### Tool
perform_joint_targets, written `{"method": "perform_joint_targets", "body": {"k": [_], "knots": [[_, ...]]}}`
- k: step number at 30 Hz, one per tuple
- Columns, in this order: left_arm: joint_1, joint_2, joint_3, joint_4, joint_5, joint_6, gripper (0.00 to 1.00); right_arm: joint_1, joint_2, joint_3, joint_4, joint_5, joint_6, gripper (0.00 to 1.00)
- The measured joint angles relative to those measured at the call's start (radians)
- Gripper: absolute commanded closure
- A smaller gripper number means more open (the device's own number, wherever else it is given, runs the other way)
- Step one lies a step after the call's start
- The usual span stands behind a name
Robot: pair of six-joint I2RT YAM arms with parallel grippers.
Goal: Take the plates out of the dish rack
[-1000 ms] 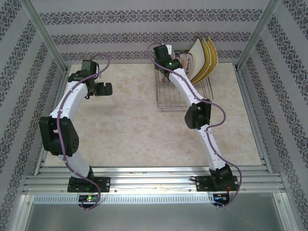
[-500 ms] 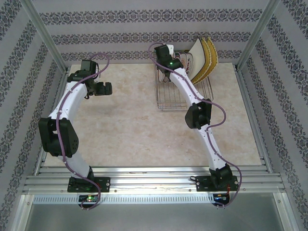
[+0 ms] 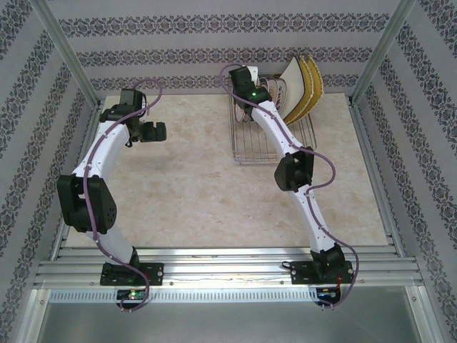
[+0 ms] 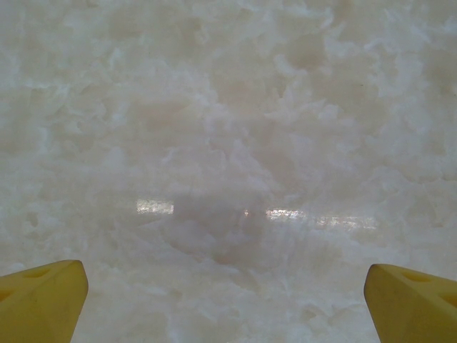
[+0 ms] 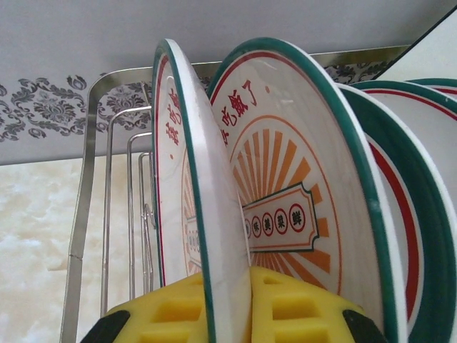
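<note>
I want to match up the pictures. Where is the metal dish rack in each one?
Top external: the dish rack sits at the far end of the marble table, right of middle, with the right arm reaching over it.
Right wrist: its wires stand at the left, beside the round plate pinched by the right gripper.
Left wrist: looks down at the table, left of the rack.
Shared landmark: the marble table.

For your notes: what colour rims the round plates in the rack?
Green, on the plates; best in right wrist view.
</note>
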Motion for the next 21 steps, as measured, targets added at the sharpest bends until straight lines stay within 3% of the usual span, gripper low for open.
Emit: {"method": "perform_joint_targets", "body": {"k": [15,21], "knots": [[0.0,0.0,0.0,0.0,-0.008,0.0,0.0,0.034,-0.212,-0.001,0.003,0.01,-0.064,1.0],[-0.001,-0.016,-0.012,0.0,-0.007,-0.001,0.0,0.061,-0.332,-0.111,0.025,-0.04,-0.076,1.0]]}}
